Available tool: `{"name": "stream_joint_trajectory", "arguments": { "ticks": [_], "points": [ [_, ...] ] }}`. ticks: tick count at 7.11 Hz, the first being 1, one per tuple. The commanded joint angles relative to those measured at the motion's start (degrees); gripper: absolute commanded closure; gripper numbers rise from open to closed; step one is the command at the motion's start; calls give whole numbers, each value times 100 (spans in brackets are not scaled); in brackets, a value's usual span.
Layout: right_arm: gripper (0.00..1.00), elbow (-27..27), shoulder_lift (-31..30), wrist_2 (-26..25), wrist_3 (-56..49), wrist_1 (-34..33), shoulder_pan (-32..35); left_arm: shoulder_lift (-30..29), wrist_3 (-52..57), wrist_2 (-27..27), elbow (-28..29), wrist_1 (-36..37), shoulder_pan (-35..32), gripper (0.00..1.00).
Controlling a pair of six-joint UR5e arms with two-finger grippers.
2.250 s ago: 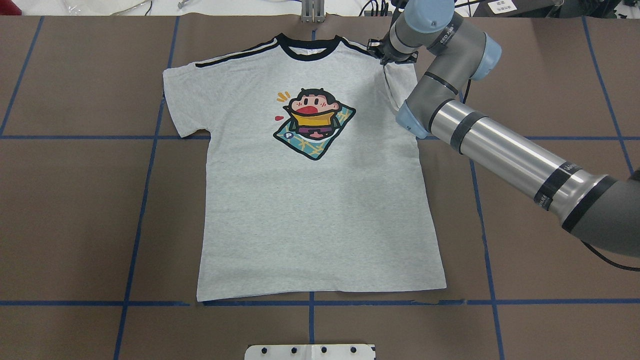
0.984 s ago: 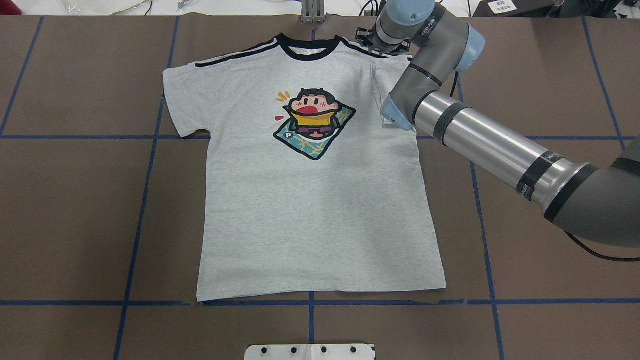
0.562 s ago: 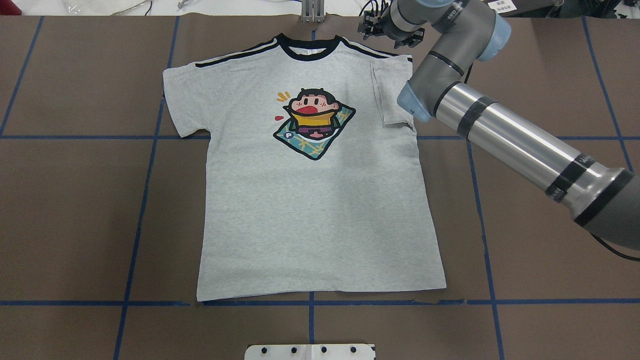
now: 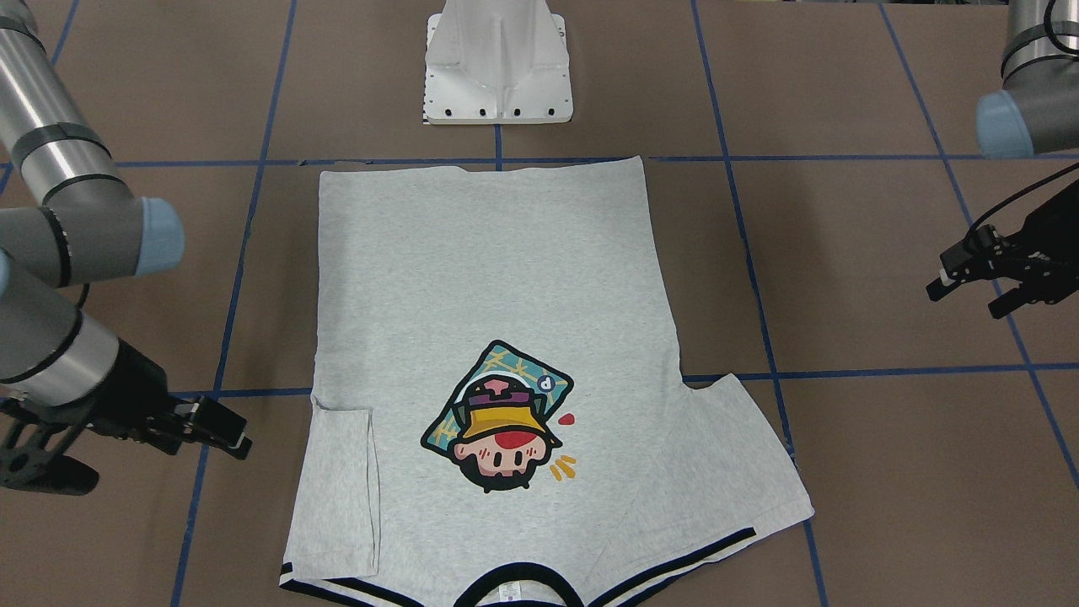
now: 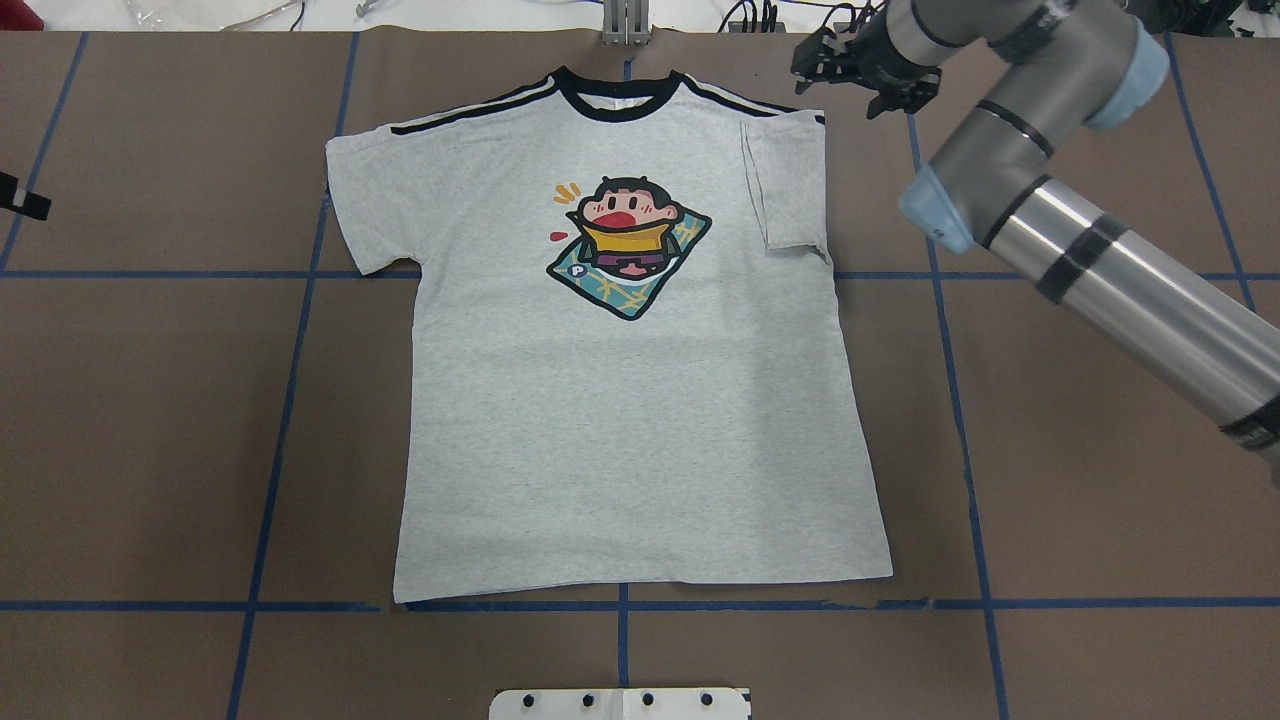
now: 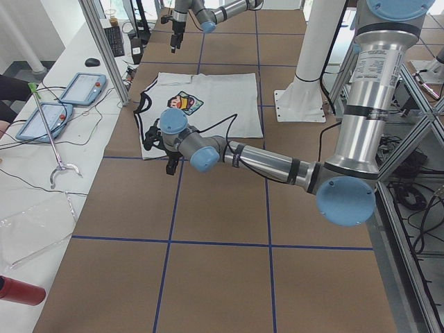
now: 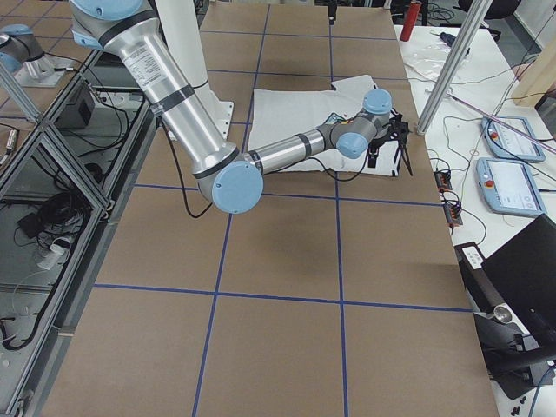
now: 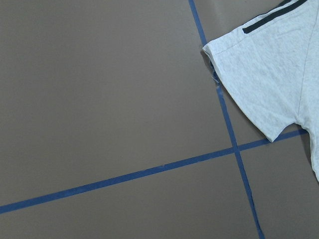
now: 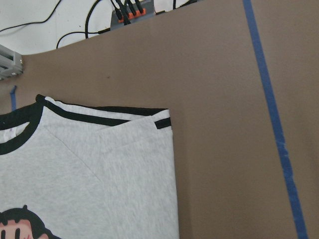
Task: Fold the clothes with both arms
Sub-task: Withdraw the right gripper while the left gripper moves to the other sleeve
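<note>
The light grey T-shirt (image 5: 620, 420) lies flat, print side up, collar at the far table edge. Its sleeve on my right side (image 5: 790, 190) is folded in onto the body; it also shows in the front view (image 4: 341, 489). The other sleeve (image 5: 365, 200) lies spread out. My right gripper (image 5: 865, 75) is open and empty, just beyond the folded shoulder, off the shirt. My left gripper (image 4: 969, 291) is open and empty over bare table, well away from the spread sleeve (image 8: 264, 74). The right wrist view shows the folded shoulder (image 9: 99, 164).
The white pedestal base (image 5: 620, 703) stands at the near table edge. A metal bracket (image 5: 625, 25) and cables sit past the far edge behind the collar. Blue tape lines (image 5: 280, 400) cross the brown table cover. Tablets (image 6: 83, 87) lie on a side table.
My right gripper has let go of the sleeve and moved up and to the right, off the shirt. The sleeve stays folded on the body. My left gripper's tip has come in at the left edge.
</note>
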Motion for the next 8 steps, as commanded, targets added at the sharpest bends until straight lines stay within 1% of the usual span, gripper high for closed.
{"name": "stream_joint_trajectory", "arguments": {
  "ticks": [1,2,3,4,5,6,7,8],
  "points": [
    [0,31,-453,593,-1141,-275,337,-885,-970,430,895,-230,482,0],
    [0,-65,-419,524,-1599,-669,328,-1070,-1235,477,1437,-702,570,2],
    [0,-75,-418,602,-2239,-925,598,-1403,-1629,486,2122,-1263,624,8],
    [0,-40,-523,733,-2306,-945,836,-1519,-2199,626,2381,-1721,720,14],
    [0,82,-724,821,-2351,-858,1012,-1834,-2239,1123,2705,-1883,825,15],
    [0,231,-787,909,-2351,-883,1066,-2446,-2240,1224,3387,-1954,922,15],
    [0,259,-892,1084,-2351,-840,1084,-2556,-2240,1599,3846,-2390,1010,15],
    [0,355,-971,1112,-2351,-840,1084,-2853,-2257,1864,4277,-2594,1098,18]
  ]
}}
